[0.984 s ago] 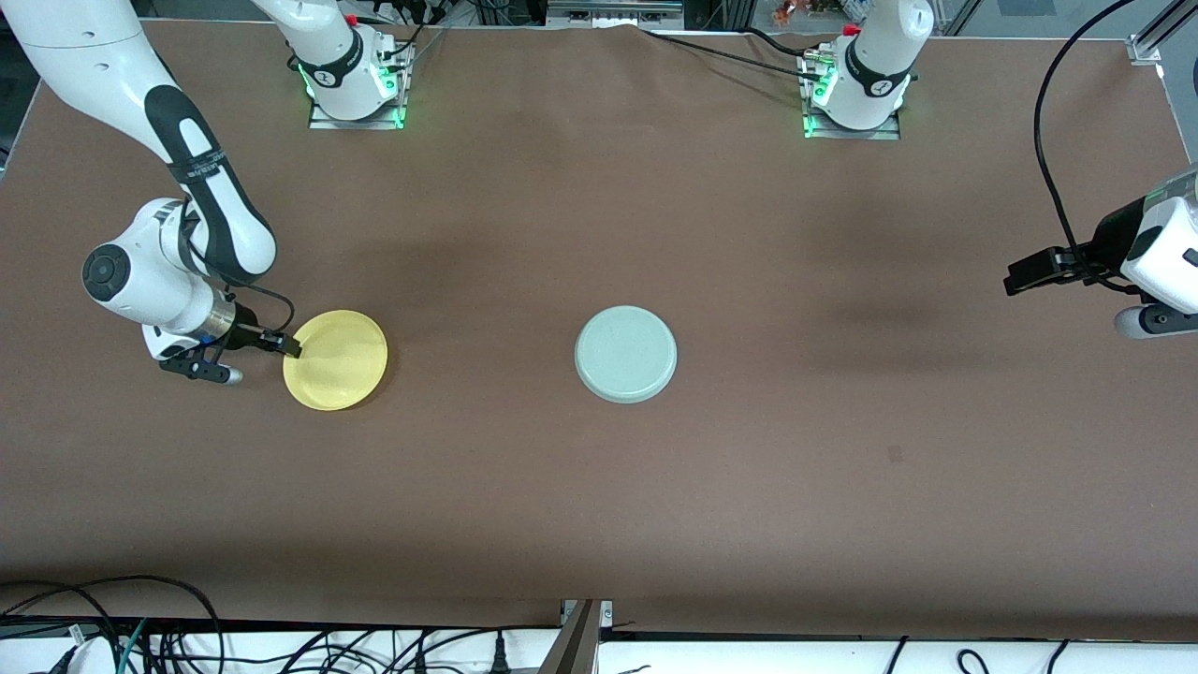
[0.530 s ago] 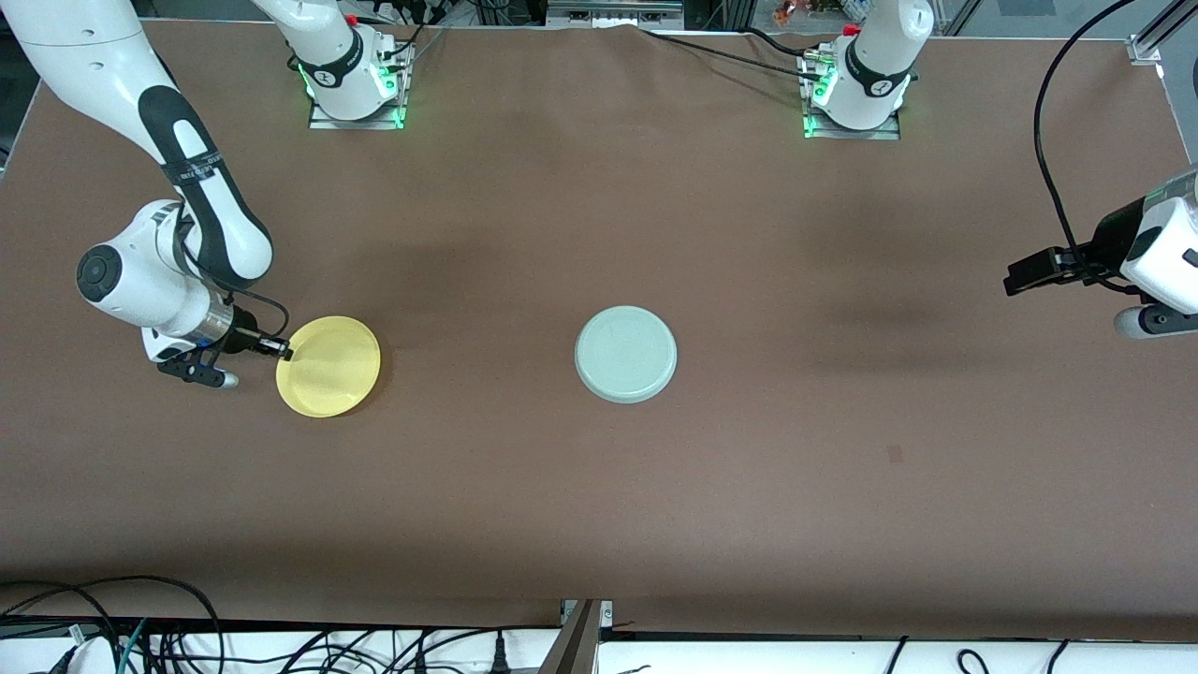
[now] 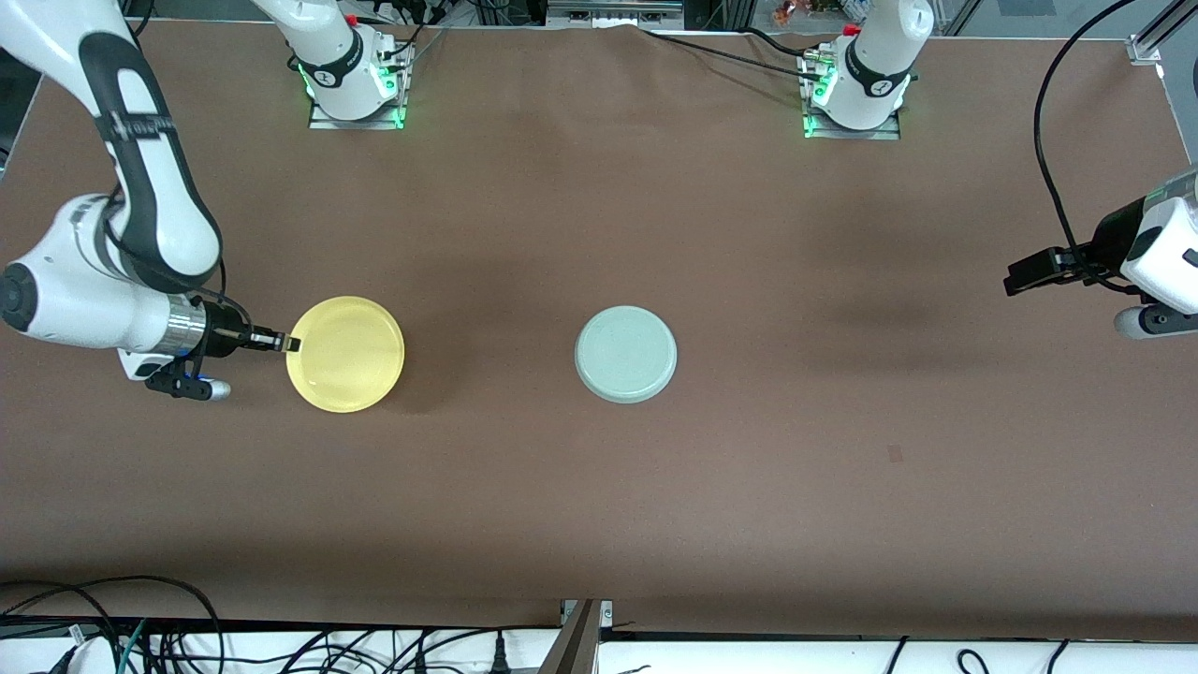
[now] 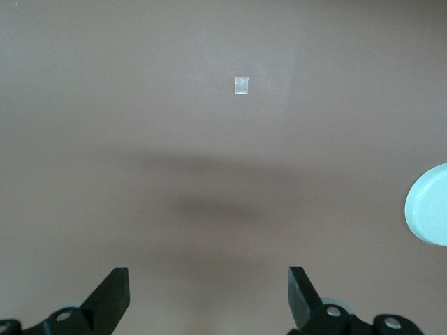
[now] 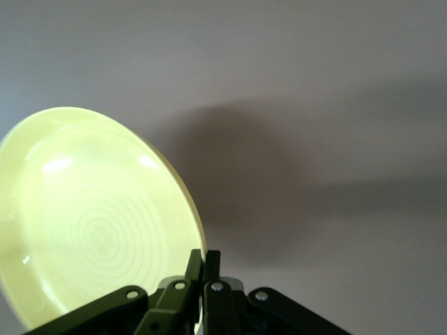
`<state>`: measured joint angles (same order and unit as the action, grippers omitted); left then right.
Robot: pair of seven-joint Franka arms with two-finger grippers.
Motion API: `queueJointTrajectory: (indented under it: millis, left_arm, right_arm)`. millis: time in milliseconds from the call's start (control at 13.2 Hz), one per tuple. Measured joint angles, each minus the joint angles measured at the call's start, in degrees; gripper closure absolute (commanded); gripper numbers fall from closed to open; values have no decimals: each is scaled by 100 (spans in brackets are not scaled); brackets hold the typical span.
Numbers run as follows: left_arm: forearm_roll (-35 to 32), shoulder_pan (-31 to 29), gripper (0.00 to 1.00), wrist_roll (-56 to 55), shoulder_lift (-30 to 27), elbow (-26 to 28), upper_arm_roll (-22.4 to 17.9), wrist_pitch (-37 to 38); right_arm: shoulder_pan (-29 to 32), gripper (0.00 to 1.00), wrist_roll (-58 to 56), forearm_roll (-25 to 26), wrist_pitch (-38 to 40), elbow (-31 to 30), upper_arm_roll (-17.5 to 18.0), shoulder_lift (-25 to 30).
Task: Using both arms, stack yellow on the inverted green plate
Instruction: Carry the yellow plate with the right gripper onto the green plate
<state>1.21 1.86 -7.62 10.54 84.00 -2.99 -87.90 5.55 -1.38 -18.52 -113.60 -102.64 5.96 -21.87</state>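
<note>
Front view gives you the whole layout, so start with the table point(image 3: 599, 524): one big brown surface, and both plates sit at about the same depth from that camera.

Next, the arms. Your right arm point(image 3: 140, 178) reaches down at its own end of the table. The left arm point(image 3: 1156, 253) is parked out at its end, just waiting.

Now the plates. The green plate point(image 3: 625, 355) lies upside down, flat on the table around the middle, with nothing touching it. The yellow plate point(image 3: 345, 354) is up off the table with its hollow side up, tilted a little in the right wrist view, with its shadow on the cloth underneath. It's well apart from the green one.

That's the relation your next move hangs on: the green plate lies straight along the table from the yellow one, toward the left arm's end. So I'd guess it's basically a sideways carry with hardly any depth change, then a lowering.

Smallest bits: the right gripper point(image 3: 281, 344) is pinched tight on the yellow plate's rim, at the edge facing away from the green plate, so the plate leads the way. The left gripper point(image 4: 208, 293) has its fingers spread wide with nothing between them, hanging over bare table with the green plate off at the edge of its wrist view.
</note>
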Motion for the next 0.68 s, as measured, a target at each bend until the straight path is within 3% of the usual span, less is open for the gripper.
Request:
queueJointTrajectory:
  millis: [227, 378, 681]
  left_arm:
    - [0, 0, 0, 0, 7, -3, 0, 0]
    - [0, 0, 0, 0, 14, -6, 0, 0]
    - [0, 0, 0, 0, 22, -11, 0, 0]
  right_arm:
    - [-319, 100, 142, -83, 180, 347, 700, -133]
    - [-935, 100, 432, -101, -88, 605, 798, -541]
    - [-2026, 100, 1295, -103, -1797, 809, 809, -1344]
